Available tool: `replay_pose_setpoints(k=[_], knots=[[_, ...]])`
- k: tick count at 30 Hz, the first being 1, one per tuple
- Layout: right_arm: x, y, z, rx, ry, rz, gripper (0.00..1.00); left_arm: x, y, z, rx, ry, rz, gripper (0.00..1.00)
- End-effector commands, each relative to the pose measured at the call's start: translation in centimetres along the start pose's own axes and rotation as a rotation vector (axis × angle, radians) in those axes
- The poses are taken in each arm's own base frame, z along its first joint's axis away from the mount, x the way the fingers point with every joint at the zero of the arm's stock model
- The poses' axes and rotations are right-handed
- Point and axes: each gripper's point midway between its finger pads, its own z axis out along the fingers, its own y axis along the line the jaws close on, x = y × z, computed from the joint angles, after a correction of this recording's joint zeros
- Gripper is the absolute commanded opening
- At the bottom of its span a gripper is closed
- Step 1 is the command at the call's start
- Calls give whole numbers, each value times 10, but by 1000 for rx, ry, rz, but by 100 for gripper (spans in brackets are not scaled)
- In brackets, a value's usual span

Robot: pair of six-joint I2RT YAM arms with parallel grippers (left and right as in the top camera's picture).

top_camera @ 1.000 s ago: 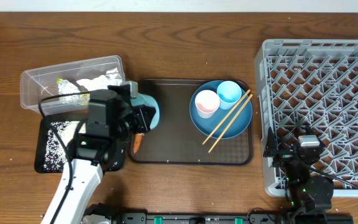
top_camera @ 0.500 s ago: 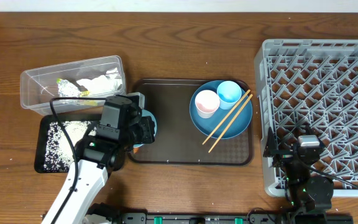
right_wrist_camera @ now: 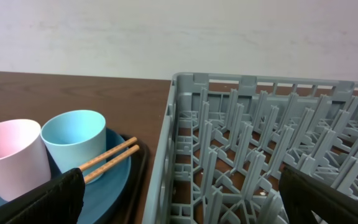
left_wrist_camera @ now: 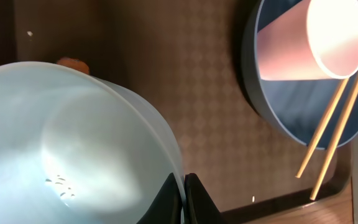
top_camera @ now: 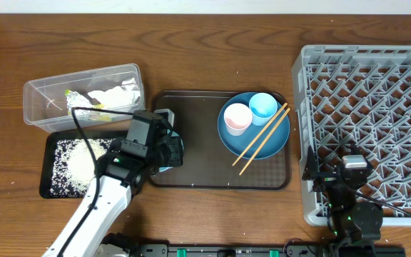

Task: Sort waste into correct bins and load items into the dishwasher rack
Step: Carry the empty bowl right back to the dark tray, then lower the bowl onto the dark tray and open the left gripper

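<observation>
left arm gripping bowl at tray

the left gripper (left_wrist_camera: 182,191) is pinching the rim of the pale bowl (left_wrist_camera: 73,137) at the brown tray (left_wrist_camera: 204,93)'s left end, possibly hovering; hard to tell. the right gripper (right_wrist_camera: 180,198) is sitting spread wide beside the grey rack (right_wrist_camera: 260,118).

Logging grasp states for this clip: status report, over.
Left claw shut on rim of pale bowl, over brown tray left end. Right claw open, parked by rack. Carrot just past bowl; loaded plate between bowl and rack.
</observation>
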Motion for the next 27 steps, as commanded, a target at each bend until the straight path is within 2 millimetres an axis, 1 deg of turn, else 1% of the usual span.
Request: replay_pose_setpoints(k=[1, 2, 4, 8, 13, 19, 24, 25, 27], knots=[[2, -2, 0, 8, 6, 14, 99, -2, 1, 5, -12, 6, 21, 6], [2, -2, 0, 8, 6, 14, 99, -1, 2, 7, -14, 11, 20, 6], [2, -2, 0, 8, 6, 14, 99, 0, 3, 10, -18, 21, 17, 11], [2, -2, 0, 8, 6, 14, 99, 3, 7, 18, -30, 48, 10, 14], [2, -2, 0, 8, 6, 14, 99, 5, 7, 23, -27, 62, 7, 14], [2, -2, 0, 8, 6, 14, 99, 6, -4, 24, 19, 66, 22, 14], [2, -2, 0, 8, 6, 14, 99, 7, -13, 25, 38, 61, 104, 14], [2, -2, 0, 8, 6, 14, 99, 6, -12, 25, 33, 55, 113, 14], [2, -2, 0, 8, 6, 14, 99, 2, -5, 25, -12, 37, 112, 13]])
